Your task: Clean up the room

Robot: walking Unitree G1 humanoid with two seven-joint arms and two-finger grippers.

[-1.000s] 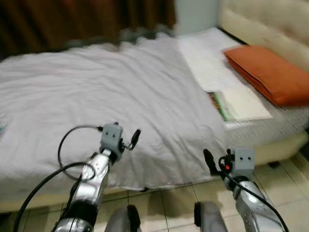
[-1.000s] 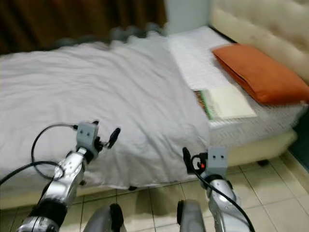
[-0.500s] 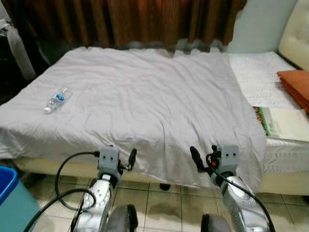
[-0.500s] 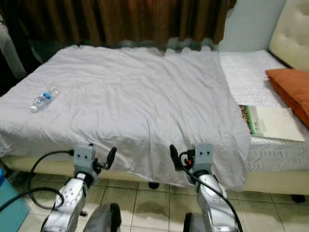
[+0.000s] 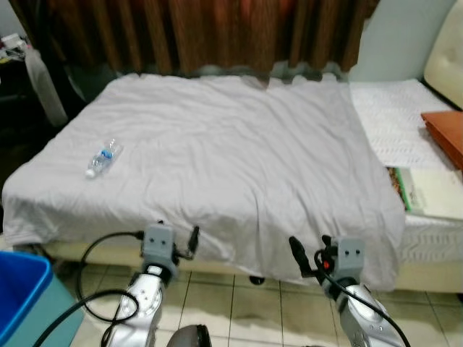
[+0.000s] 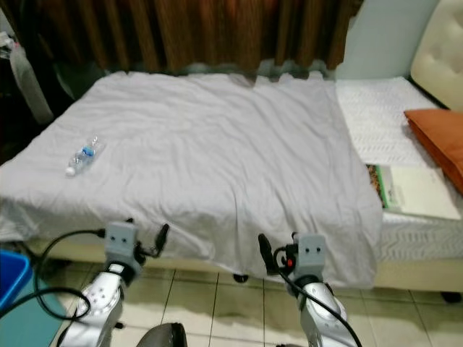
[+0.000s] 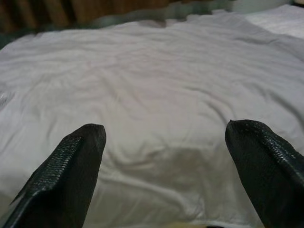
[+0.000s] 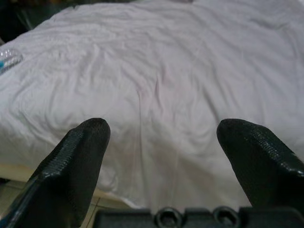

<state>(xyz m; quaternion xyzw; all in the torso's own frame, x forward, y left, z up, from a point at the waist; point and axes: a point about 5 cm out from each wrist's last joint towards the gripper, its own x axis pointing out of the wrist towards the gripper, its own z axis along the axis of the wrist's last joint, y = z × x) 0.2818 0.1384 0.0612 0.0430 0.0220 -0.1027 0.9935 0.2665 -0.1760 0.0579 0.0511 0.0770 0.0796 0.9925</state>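
A clear plastic water bottle [image 5: 103, 157] with a blue label lies on its side on the left part of the bed's grey-white sheet [image 5: 239, 159]. A book with a green spine [image 5: 427, 191] rests on the bare mattress at the right, beside an orange pillow [image 5: 445, 134]. Both arms are held low in front of the bed's near edge. My left gripper [image 7: 166, 137] is open and points at the sheet with nothing between its fingers. My right gripper [image 8: 164, 137] is open too, also empty, facing the sheet's hanging edge.
A blue bin [image 5: 18, 289] stands on the tiled floor at the lower left, close to the bed's corner. Brown curtains [image 5: 217, 36] hang behind the bed. A padded cream headboard [image 5: 445, 61] is at the far right. Dark clutter fills the far left.
The camera has swung left and back from the bed: the bottle and blue bin came into view, the pillow slid to the right edge. Both grippers stay open and empty.
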